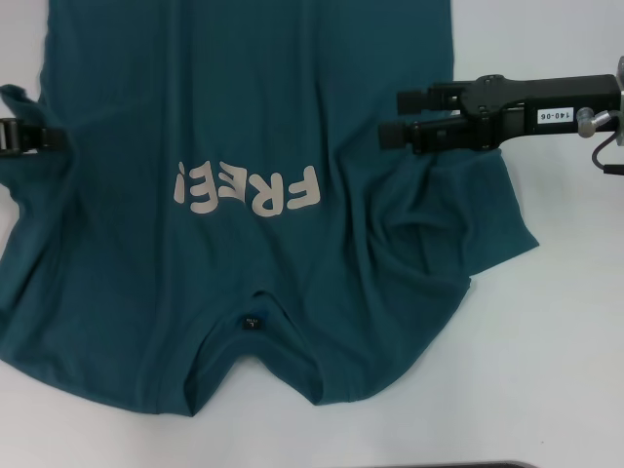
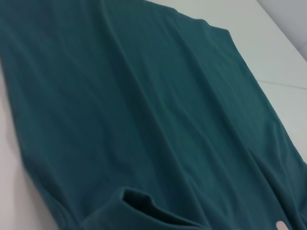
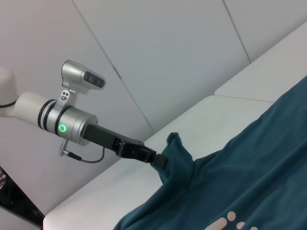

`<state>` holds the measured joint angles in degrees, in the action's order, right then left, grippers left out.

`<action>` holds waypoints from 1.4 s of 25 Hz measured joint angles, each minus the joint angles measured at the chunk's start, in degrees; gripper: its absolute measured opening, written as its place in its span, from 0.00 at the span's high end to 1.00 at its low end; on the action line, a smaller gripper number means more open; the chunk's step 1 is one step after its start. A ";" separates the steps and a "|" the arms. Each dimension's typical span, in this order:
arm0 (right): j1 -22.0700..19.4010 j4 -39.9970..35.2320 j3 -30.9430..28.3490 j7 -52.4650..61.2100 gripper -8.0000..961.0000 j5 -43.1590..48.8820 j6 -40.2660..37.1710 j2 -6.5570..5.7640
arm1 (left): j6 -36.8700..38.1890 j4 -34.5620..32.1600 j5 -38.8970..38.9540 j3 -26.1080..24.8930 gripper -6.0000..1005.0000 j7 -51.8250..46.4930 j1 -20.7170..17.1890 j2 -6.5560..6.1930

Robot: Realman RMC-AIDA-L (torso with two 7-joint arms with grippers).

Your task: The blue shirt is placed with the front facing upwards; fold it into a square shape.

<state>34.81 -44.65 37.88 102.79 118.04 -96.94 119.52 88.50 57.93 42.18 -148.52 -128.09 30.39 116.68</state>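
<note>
**Shirt spread print-up, left pincer on its sleeve**

At your far left, the left pincer sits at the edge of the head view, its black fingers pressed together on a bunch of cloth at the sleeve of the blue shirt. Your right wrist view confirms it: the left arm reaches in from the side and the sleeve fabric rises into a small peak where the pincer pinches it, lifted a little off the tabletop.

Moving toward the middle, the shirt lies front side up across the white tabletop, with the off-white "FREE!" print reading upside down to you. The collar points toward the robot, and the small dark neck label shows just inside it. The body of the shirt runs away from you past the top of the head view. The left wrist view shows teal cloth with soft creases, white tabletop beside it and a bit of the print at the bottom edge.

On your right, wrinkles fan out across the right sleeve. The right pincer hovers above that side of the shirt, pointing inward, its two black fingers spread apart with nothing between them.
</note>
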 joint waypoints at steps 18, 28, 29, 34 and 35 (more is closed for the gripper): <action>0.43 -0.06 0.00 0.03 0.04 -0.16 0.18 -0.18 | -3.38 1.16 -0.19 1.40 0.53 1.00 -0.13 1.42; 0.49 -0.09 0.00 0.03 0.04 -0.28 0.40 -0.08 | -8.70 0.17 -3.13 1.36 0.15 1.72 -3.78 1.18; 0.51 -0.09 0.00 0.03 0.04 -0.28 0.43 -0.10 | -9.06 -0.03 -3.47 1.23 0.15 1.66 -3.92 1.22; 0.59 -0.19 0.00 0.30 0.04 -0.28 0.40 -0.16 | -10.90 -2.78 -3.88 1.11 0.15 1.59 -4.01 0.99; 0.60 -0.25 0.00 0.46 0.04 -0.28 0.37 -0.17 | -11.45 -3.34 -3.95 1.19 0.15 1.59 -4.01 0.96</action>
<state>35.41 -44.90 37.88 103.25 117.76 -96.57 119.35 77.06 54.59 38.23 -147.33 -126.49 26.37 117.64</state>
